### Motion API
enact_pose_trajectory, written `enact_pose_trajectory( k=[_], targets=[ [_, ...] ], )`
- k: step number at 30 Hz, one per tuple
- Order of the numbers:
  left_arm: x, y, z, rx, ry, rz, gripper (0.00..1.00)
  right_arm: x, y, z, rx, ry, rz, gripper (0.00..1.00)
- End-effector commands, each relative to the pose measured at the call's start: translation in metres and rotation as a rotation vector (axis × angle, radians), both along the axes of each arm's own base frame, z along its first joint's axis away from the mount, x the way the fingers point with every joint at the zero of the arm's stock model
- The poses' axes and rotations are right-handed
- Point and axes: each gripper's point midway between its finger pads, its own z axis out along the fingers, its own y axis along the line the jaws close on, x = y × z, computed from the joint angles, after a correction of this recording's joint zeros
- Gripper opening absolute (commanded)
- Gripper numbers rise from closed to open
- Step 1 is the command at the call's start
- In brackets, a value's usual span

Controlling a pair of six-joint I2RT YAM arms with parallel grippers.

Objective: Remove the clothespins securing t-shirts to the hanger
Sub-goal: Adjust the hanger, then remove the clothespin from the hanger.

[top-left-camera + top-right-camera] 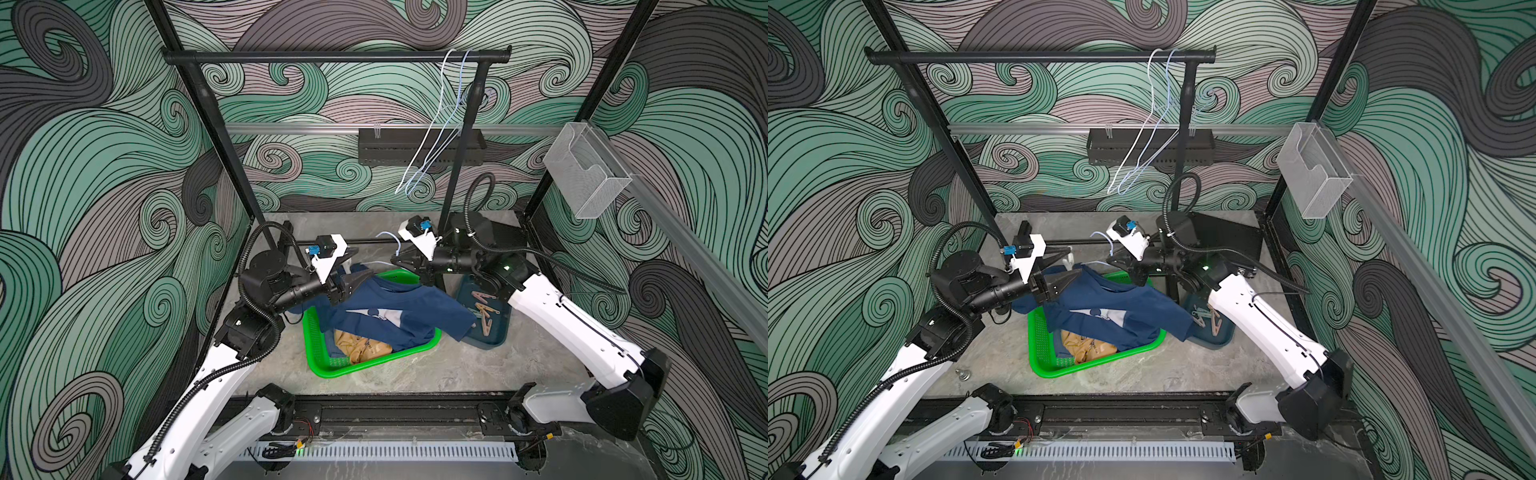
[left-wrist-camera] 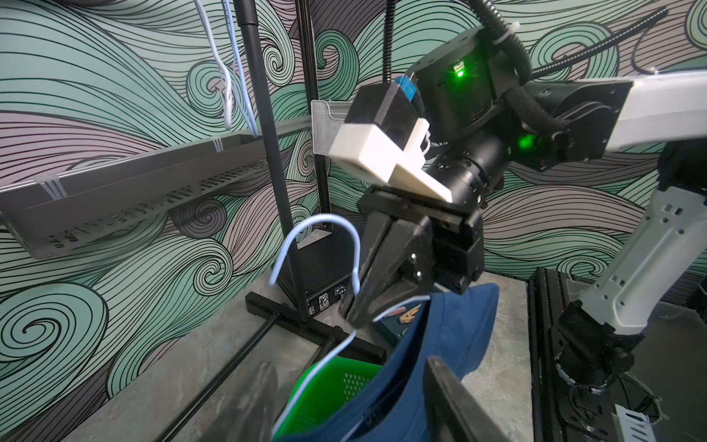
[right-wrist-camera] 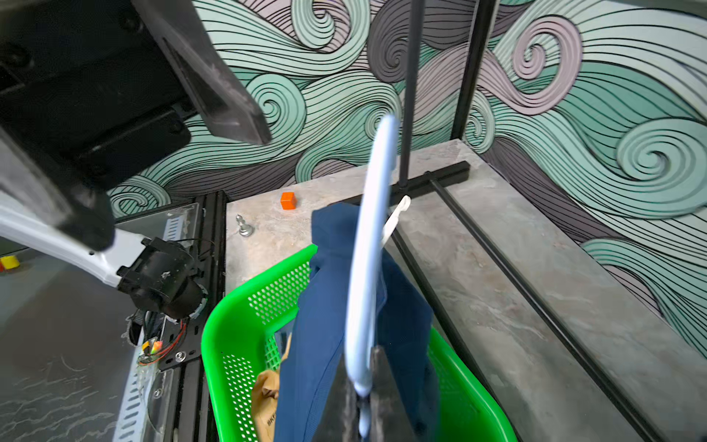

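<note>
A navy t-shirt (image 1: 399, 307) hangs on a light-blue wire hanger (image 1: 388, 239) and drapes over the green basket (image 1: 374, 365). My right gripper (image 3: 363, 367) is shut on the hanger wire below its hook, as the left wrist view also shows (image 2: 355, 317). My left gripper (image 1: 1068, 264) is open at the shirt's other shoulder, its fingers (image 2: 459, 398) clear of the cloth. A white clothespin (image 3: 398, 214) sticks out at that shoulder, in line with the open jaws (image 1: 1068, 261); whether they touch it I cannot tell. A mustard t-shirt (image 1: 361, 347) lies in the basket. Several loose clothespins (image 1: 484, 316) lie in a dark tray (image 1: 498, 340).
Two bare hangers (image 1: 436, 124) hang on the black rail (image 1: 332, 56). The rack's floor bar (image 3: 497, 248) runs behind the basket. An orange cube (image 3: 288, 200) and a small metal piece (image 3: 245, 225) sit on the table near the left arm.
</note>
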Motion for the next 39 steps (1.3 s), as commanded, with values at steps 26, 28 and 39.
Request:
enact_pose_trajectory(
  k=[26, 28, 39],
  targets=[
    [0.159, -0.008, -0.065, -0.019, 0.183, -0.42, 0.64, 0.067, -0.067, 0.005, 0.054, -0.064, -0.036, 0.0],
    [0.167, -0.007, -0.074, -0.023, 0.214, -0.435, 0.63, 0.068, -0.065, 0.01, 0.065, -0.08, -0.024, 0.0],
    [0.167, -0.007, -0.087, -0.027, 0.177, -0.521, 0.61, 0.076, -0.052, 0.022, 0.11, -0.084, 0.049, 0.0]
  ],
)
